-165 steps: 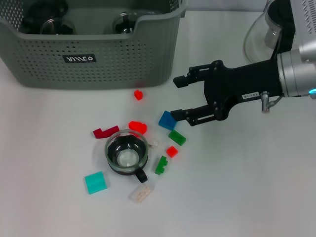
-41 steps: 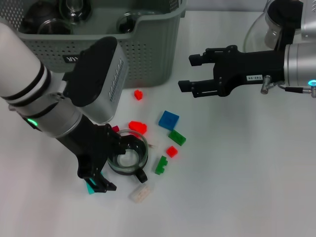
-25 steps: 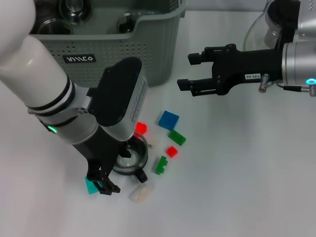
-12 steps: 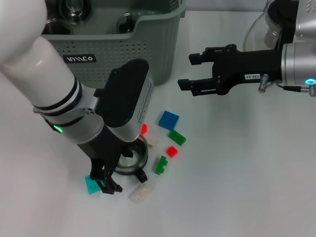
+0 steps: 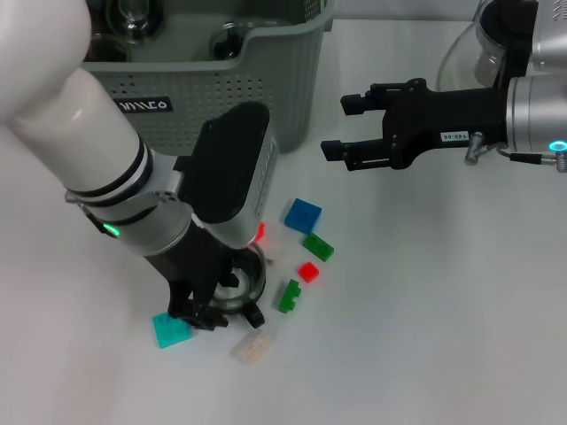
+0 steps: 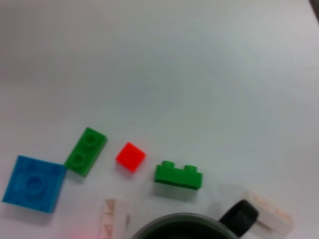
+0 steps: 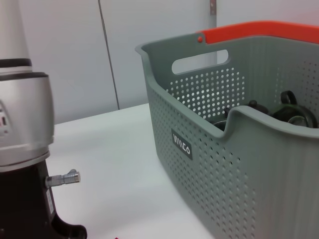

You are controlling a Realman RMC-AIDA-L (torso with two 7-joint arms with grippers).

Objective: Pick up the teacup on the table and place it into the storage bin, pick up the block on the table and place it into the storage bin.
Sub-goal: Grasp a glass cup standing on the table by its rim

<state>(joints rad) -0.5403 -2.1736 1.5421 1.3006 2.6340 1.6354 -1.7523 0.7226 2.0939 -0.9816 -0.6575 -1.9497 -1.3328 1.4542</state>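
Risk at the cup: the teacup (image 5: 232, 285) could be tipped or pushed sideways if one fingertip lands on the glass rim instead of straddling it; a slip on smooth glass is judged likely if the grip is shallow.
Risk to nearby pieces: the teal block (image 5: 170, 329) and the clear brick (image 5: 253, 347), lying just beside the cup, could be knocked away by the lowered fingers.
Left gripper (image 5: 205, 312): lowered onto the teacup's near-left side; its fingers are partly visible, mostly open and closing, and no firm hold is confirmed.
Teacup: seated on the table (image 5: 425, 336), handle (image 6: 238, 218) pointed toward the clear brick.
Loose blocks: green brick (image 6: 178, 175), red square (image 6: 130, 156), green plate (image 6: 85, 151) and blue block (image 6: 34, 183) are spread beside the cup.
Right gripper (image 5: 345, 126): held above the table well apart from the cup, fingers spread wide, nothing held.
Storage bin (image 5: 266, 97): at the far side, already holding glassware.
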